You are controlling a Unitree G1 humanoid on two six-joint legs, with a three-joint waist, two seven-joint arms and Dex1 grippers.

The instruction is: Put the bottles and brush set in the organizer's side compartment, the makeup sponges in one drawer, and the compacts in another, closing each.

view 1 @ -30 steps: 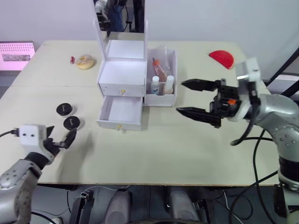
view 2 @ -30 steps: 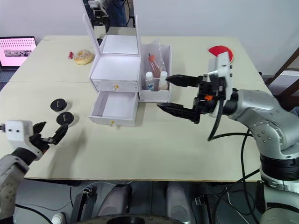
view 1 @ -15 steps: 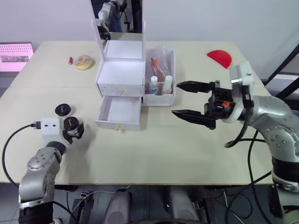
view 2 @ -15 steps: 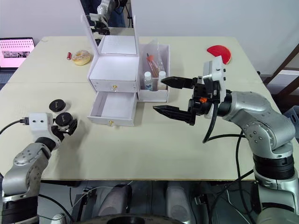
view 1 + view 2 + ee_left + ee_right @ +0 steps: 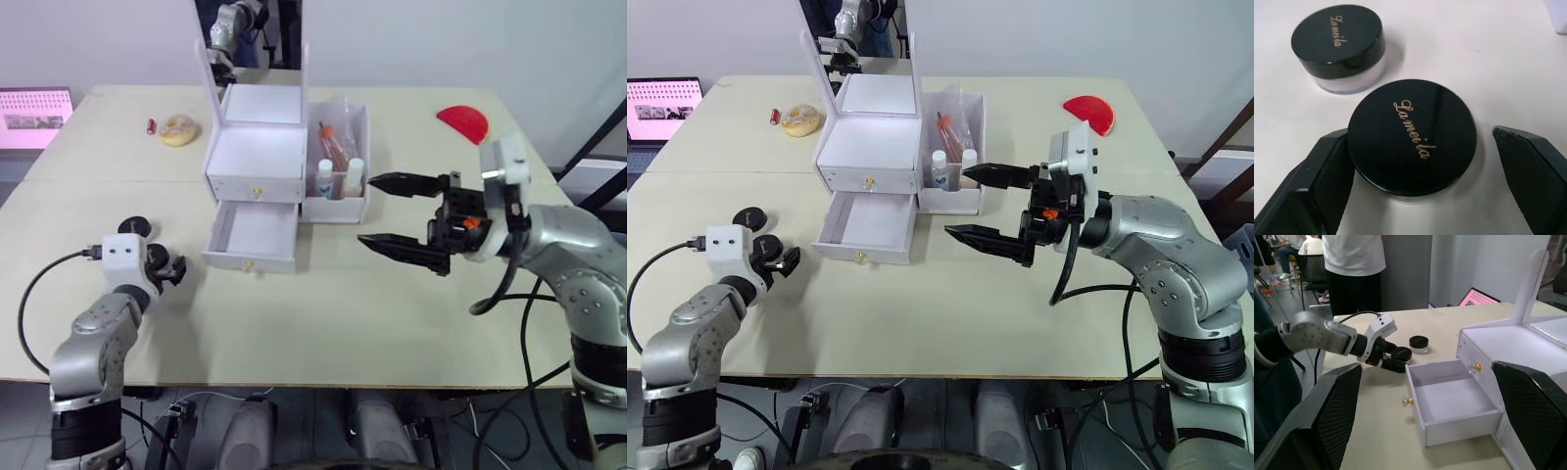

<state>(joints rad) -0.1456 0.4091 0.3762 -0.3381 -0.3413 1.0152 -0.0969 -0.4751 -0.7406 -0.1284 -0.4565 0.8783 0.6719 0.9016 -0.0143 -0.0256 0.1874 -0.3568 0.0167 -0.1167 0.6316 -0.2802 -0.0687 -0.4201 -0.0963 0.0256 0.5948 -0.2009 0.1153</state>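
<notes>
The landmark here is the white organizer (image 5: 274, 176), standing toward the far middle of the counter (image 5: 323, 323).

Nearest the robot, well to the organizer's left and in front of it, the left claw (image 5: 1415, 161) is open around a black-lidded compact (image 5: 1411, 136). In the left wrist view one finger (image 5: 1327, 171) touches the compact's side, while the other stands a little apart from it. The second compact (image 5: 1338, 45) sits on the counter just beyond the first, farther from the robot and still left of the organizer.

In front of the organizer and to its right, the right claw (image 5: 392, 213) hangs above the counter with its two black fingers spread wide and nothing between them, tips pointing toward the organizer.

The organizer's lower drawer (image 5: 253, 235) is pulled out toward the robot and looks empty; the upper drawer (image 5: 257, 186) above it is shut. The side compartment (image 5: 339, 166), on the organizer's right, holds two small white bottles (image 5: 325, 178) at its front and a clear pouch with an orange-tipped item behind them; whether this is the brush set cannot be told. The mirror lid (image 5: 253, 49) stands upright at the organizer's back.

Farther off, left of the organizer, a tan sponge (image 5: 178, 129) lies on the counter with a small red item (image 5: 151, 125) just beside it. Far right of the organizer lies a red half-round sponge (image 5: 463, 122).
</notes>
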